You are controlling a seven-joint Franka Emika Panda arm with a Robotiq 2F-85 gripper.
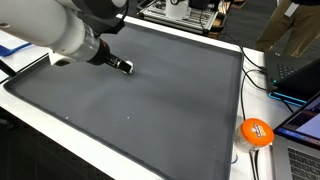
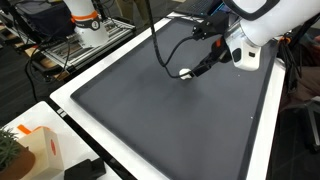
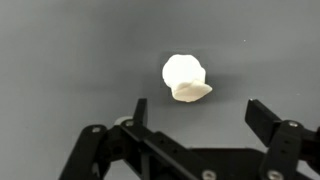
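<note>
A small white crumpled lump (image 3: pixel 185 78) lies on the dark grey mat (image 3: pixel 60 60). In the wrist view my gripper (image 3: pixel 196 106) hovers above the mat with its black fingers (image 3: pixel 140 110) wide apart, open and empty. The lump sits just beyond the fingertips, a little toward the left finger, and touches neither. In both exterior views the arm reaches low over the mat (image 1: pixel 150 110) (image 2: pixel 160 120). There the gripper (image 1: pixel 120 65) (image 2: pixel 200 68) points down at an angle, with the white lump (image 1: pixel 129 69) (image 2: pixel 186 73) showing at its tip.
The mat has a dark grey rim (image 1: pixel 240 110). An orange round object (image 1: pixel 257 132) and laptops (image 1: pixel 300 70) with cables lie off one side. A second robot base (image 2: pixel 85 25), a pale box (image 2: pixel 35 150) and a plant (image 2: pixel 8 150) stand beyond the mat.
</note>
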